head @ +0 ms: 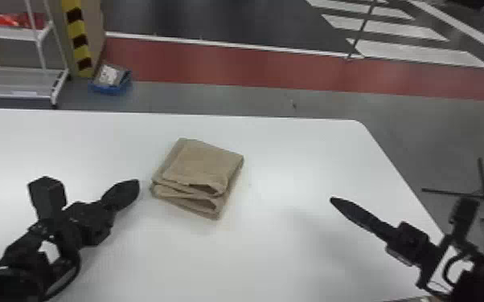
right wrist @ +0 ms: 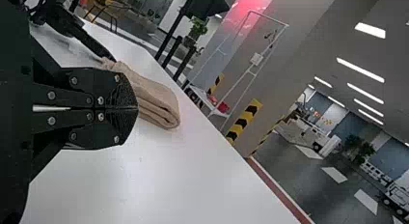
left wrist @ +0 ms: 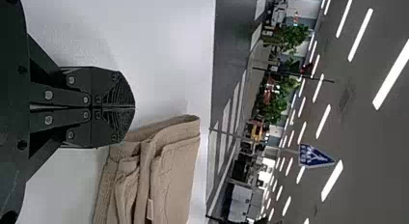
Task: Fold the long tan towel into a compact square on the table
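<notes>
Tan towel (head: pixel 203 162) folded into a layered, squarish stack, white table (head: pixel 301 160) beneath the towel, left gripper (head: pixel 136 186) just left of the towel, fingers together, right gripper (head: pixel 333 200) well apart from the towel on its right, fingers together.

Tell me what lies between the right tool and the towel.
Only bare white table lies between the right tool and the towel; the head view shows that stretch.
</notes>
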Controlling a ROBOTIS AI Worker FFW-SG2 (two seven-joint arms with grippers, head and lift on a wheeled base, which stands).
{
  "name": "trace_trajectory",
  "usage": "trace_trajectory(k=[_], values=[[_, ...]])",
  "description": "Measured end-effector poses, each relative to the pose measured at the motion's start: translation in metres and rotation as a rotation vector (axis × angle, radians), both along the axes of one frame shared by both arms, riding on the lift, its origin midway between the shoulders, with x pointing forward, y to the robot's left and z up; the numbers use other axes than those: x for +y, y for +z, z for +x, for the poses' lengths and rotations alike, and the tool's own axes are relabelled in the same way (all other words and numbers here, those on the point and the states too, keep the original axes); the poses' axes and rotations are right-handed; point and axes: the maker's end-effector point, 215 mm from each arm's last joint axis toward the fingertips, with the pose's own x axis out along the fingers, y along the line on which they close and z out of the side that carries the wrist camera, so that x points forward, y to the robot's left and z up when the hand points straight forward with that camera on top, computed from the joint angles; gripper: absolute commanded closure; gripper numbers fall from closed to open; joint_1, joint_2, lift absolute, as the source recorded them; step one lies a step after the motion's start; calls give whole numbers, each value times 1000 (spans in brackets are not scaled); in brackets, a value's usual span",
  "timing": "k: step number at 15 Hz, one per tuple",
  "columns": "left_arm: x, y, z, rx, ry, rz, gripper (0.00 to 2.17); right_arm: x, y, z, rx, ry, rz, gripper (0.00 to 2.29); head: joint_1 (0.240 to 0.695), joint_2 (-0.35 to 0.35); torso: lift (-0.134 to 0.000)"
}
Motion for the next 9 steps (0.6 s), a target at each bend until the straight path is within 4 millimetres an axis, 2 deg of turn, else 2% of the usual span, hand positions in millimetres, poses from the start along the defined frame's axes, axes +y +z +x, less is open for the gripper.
trace_trajectory(k=[6, 9], values=[[-28, -7, -12, 15, -48, -6, 1835, -5, 1, -10, -1, -9, 28, 2175, 695, -271, -123], [-54, -17, -39, 47, -102, -29, 1835, -10, 3, -12, -10, -17, 45, 2175, 695, -311, -123]])
